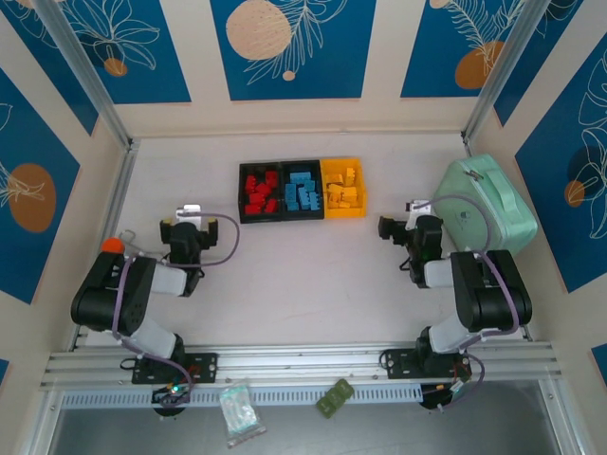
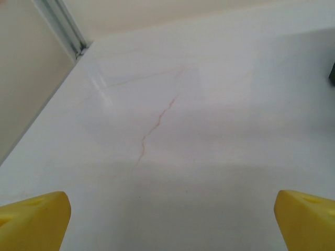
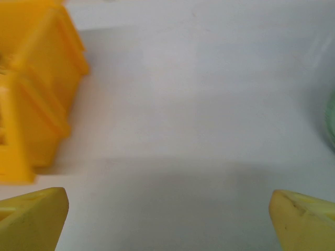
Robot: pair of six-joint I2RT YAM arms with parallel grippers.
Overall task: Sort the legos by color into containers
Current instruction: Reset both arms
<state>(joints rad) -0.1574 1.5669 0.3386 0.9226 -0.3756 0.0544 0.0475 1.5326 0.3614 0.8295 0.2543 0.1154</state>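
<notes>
The row of three joined bins [image 1: 282, 219] lies at the far middle of the table [image 1: 303, 275], long axis left to right: red legos [image 1: 260, 192] left, blue legos [image 1: 303, 190] middle, yellow legos [image 1: 342, 191] right. The left gripper [image 1: 193, 216] and right gripper [image 1: 410, 214] both gape wide, empty

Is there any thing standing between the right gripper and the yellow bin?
Nothing visible does. The right gripper, open and empty, has bare table between it and the yellow bin, which lies ahead to its left. The mint case stands on its other side, out of that path.
</notes>
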